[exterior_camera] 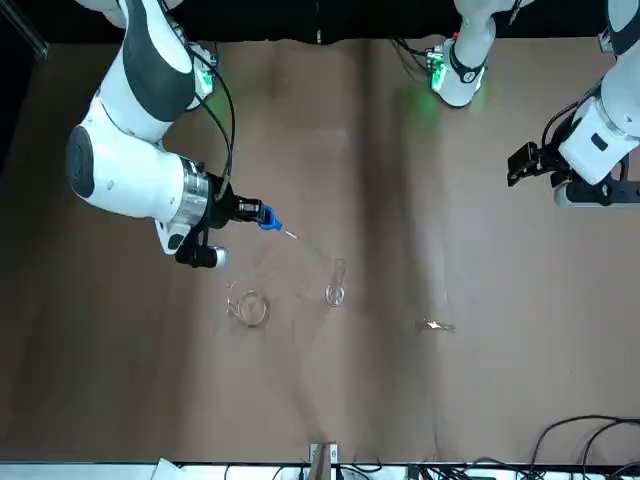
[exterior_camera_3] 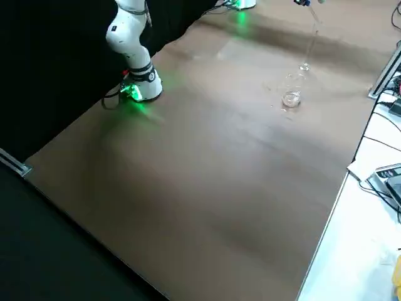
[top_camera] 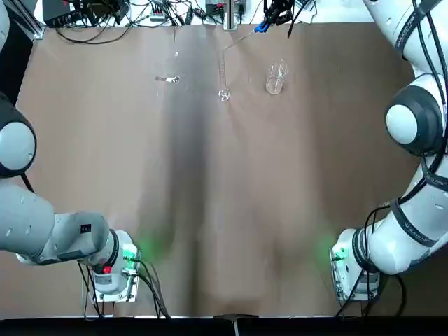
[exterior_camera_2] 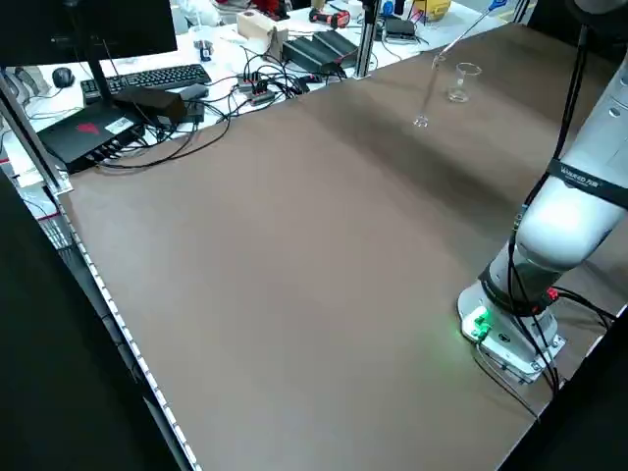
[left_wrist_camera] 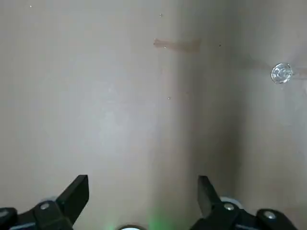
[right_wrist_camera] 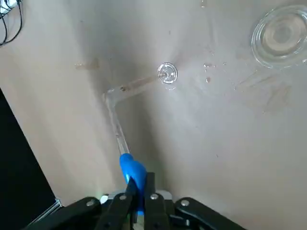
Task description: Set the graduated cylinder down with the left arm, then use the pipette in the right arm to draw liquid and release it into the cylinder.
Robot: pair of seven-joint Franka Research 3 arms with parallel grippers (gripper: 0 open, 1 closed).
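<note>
The right gripper (right_wrist_camera: 139, 201) pinches the pipette (right_wrist_camera: 125, 158) by its blue bulb, stem tip at the mouth of the graduated cylinder (top_camera: 222, 77), which stands beside the beaker (top_camera: 275, 77). Thin glass (fragile, likely slippery): squeeze gently. The left gripper (left_wrist_camera: 144, 191) hangs open, parked well away

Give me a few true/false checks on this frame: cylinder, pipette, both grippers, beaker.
1. The graduated cylinder stands upright on the table. True.
2. The left gripper grips the cylinder. False: its fingers are open and empty, and the arm is pulled back near its base.
3. The right gripper holds the pipette by its blue bulb. True.
4. The pipette tip is dipped in the beaker. False: the tip is up at the top of the cylinder, and the beaker stands apart.
5. The beaker lies tipped on its side. False: it stands upright.
</note>
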